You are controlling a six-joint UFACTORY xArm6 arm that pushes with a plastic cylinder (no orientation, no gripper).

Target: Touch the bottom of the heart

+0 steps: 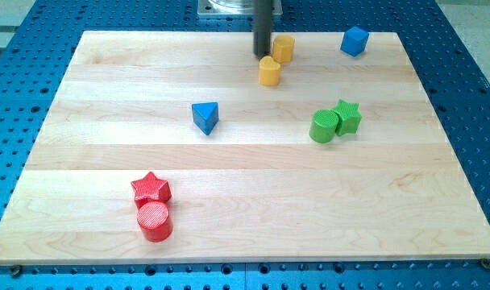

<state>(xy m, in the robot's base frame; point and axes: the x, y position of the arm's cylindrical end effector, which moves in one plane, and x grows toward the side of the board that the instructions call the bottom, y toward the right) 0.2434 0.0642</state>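
A pale wooden board (245, 173) made of joined planks fills most of the view, its grain running from the view's left to the view's right. It rests on a blue metal table (27, 89) dotted with rows of small holes, visible on all four sides of the board. At the view's top, a grey metal base plate (221, 8) sits just beyond the board's far edge. Even, bright light falls across the scene, casting only soft shadows.

My tip (262, 55) rests on the wooden board (245, 225), beside two yellow blocks (283, 48) (269, 71) on the view's right; the blue triangular block (205, 117) sits below it.
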